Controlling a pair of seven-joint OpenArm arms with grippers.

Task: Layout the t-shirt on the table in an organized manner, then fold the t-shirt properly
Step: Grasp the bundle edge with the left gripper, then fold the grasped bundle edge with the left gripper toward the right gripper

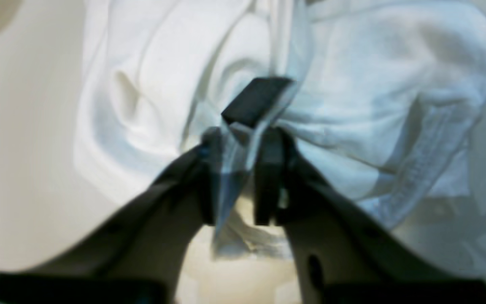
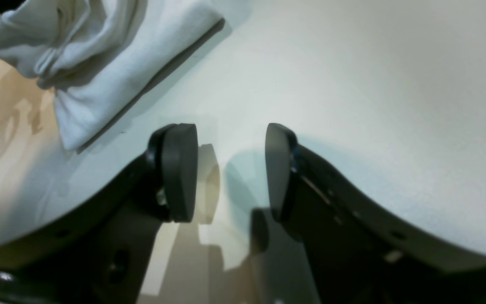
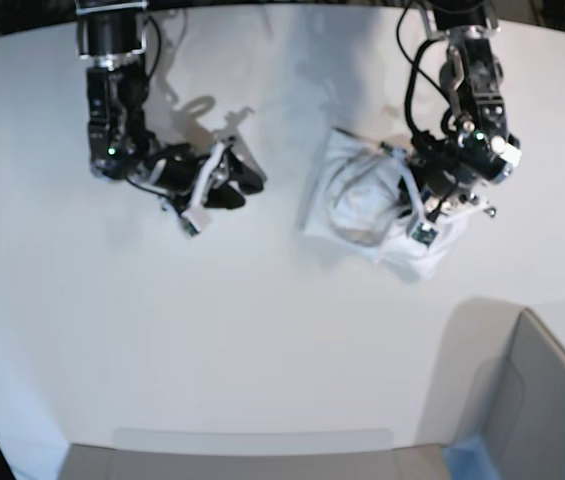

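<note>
Crumpled t-shirt (image 3: 362, 200) on the white bench (image 3: 262, 350), lying right of centre in the base view. The bundle's long axis runs diagonally there, from upper left down to lower right; neither collar nor hem can be told apart, so its heading is unclear. The left gripper (image 1: 241, 169) sits over the bundle's lower-right end, its pads narrowed on a pinched fold of the white cloth, a detail only the blurred left wrist view shows. The right gripper (image 2: 230, 169) hangs above bare bench, well apart from the t-shirt, its pads spread with nothing between them. The right wrist view alone shows a flat, doubled edge of the cloth. Only the base view shows a grey box (image 3: 552, 410) with a blue edge at lower right.
</note>
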